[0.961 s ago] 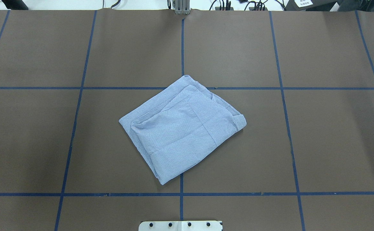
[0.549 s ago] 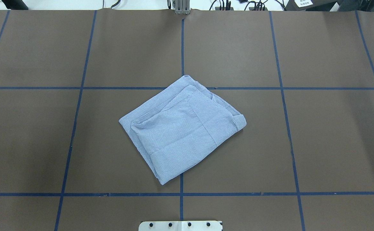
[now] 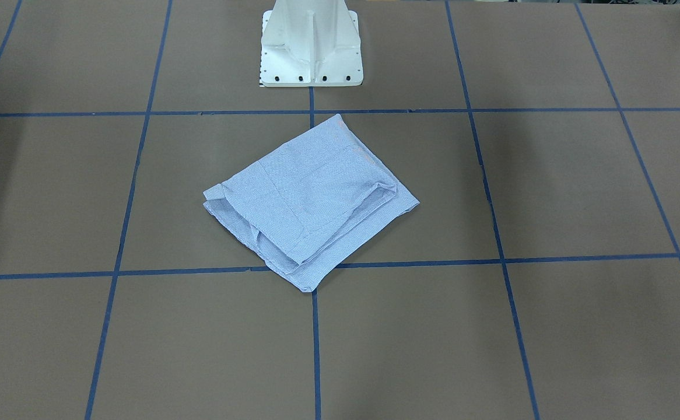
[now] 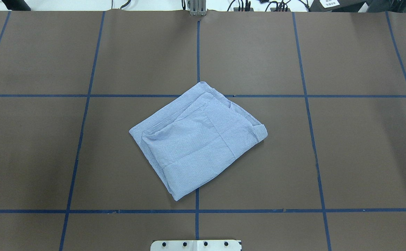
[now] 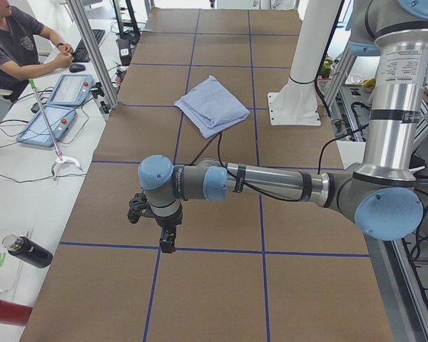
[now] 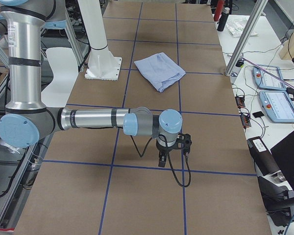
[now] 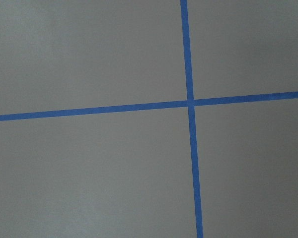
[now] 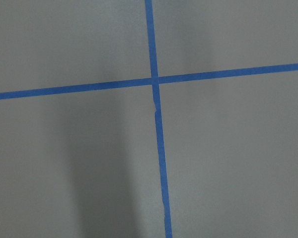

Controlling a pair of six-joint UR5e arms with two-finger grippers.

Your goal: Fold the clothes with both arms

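Centrally on the table, the shirt lies folded into a compact, skewed rectangle, with its layers stacked and one corner slightly curled. Both arms hover well above bare table, well apart from it, one toward each end. The left gripper and right gripper point down with no cloth in them; I cannot tell whether the jaws are wide or narrow. Folding looks finished. Doing this well means keeping clear of the bundle, or at most gently flattening that curled corner.

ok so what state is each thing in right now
shirt, folded into a packet, flat on the table, askew to the tape grid, untouched
left end effector, above bare table, away from the shirt, open or shut unclear
right end effector, above bare table, away from the shirt, open or shut unclear
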